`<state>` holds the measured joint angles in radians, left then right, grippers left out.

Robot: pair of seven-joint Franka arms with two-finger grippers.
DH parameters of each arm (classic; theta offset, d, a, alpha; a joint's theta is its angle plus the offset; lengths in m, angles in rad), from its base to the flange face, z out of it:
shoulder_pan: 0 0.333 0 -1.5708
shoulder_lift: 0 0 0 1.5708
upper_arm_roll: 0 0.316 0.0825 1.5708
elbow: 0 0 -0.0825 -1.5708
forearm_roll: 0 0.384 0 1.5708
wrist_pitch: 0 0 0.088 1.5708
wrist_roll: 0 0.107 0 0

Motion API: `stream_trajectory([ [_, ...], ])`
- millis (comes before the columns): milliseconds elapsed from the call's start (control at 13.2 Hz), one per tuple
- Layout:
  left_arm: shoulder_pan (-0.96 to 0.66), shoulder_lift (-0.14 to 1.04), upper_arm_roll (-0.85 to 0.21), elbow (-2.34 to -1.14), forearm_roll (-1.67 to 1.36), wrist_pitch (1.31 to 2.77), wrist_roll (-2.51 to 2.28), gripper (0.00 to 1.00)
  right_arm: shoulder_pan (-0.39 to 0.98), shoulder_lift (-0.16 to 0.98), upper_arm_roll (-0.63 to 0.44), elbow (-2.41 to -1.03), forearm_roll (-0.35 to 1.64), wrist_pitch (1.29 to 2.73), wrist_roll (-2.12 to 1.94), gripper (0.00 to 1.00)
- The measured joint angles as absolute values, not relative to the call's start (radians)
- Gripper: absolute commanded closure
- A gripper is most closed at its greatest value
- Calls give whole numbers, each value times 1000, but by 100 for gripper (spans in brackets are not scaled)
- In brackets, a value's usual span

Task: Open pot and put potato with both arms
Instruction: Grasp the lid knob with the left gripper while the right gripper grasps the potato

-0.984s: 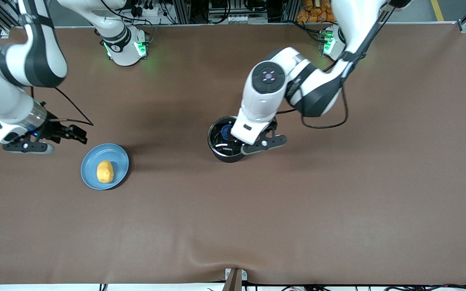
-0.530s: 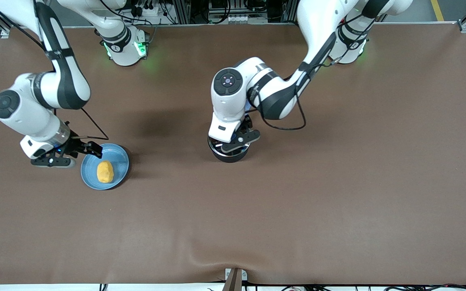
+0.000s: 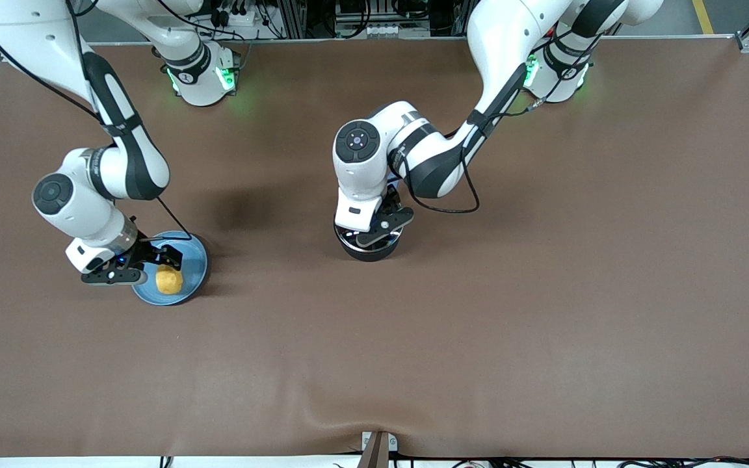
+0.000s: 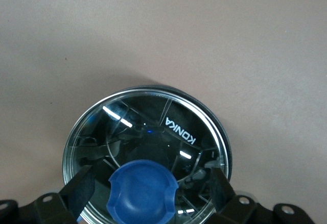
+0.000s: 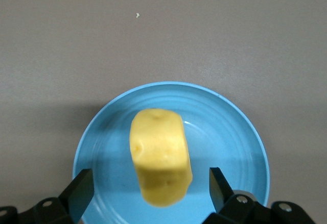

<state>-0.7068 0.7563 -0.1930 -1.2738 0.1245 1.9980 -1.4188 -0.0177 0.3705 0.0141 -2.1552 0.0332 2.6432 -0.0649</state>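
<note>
**Lining Up Both Grabs: Knob and Potato**

Hovering both tools now, one over each target. My left tool (image 4: 148, 188) sits over the pot (image 3: 369, 244), which stands mid-bench, and its fingers (image 4: 82, 185) are spread apart either side of the blue knob (image 4: 143, 191) with nothing clamped. The lid (image 4: 148, 152) is on, seated inside its steel rim, so the pot is not yet open.

Over at the right arm's end of the bench, my right tool (image 5: 148, 188) hangs above the plate (image 5: 230, 132), fingers wide and empty, straddling the potato (image 5: 161, 155). The potato lies on the plate, roughly in its middle.

Handling, as I judge it: the lid is glass, so rigid, fragile and smooth; the knob is the only sensible hold. I'd close on the knob's flanks and lift straight up so the rim doesn't drag on the pot. It looks light, but it could swing if gripped off-centre.

The potato looks firm and lumpy, a slightly waxy skin, probably light. I'd pinch it across its narrow width, at the middle of its length, where the sides run closest to parallel. A grab near a rounded end could squirt it out across the slick plate.

Both tools need to drop a touch before closing, I reckon.
</note>
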Motion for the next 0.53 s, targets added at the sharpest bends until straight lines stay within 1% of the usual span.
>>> stream_trajectory([
  [530,-731,766,-192,-1279,138,1980,-1419,0,-18,470,13,-2143,33,2743,-72,0],
])
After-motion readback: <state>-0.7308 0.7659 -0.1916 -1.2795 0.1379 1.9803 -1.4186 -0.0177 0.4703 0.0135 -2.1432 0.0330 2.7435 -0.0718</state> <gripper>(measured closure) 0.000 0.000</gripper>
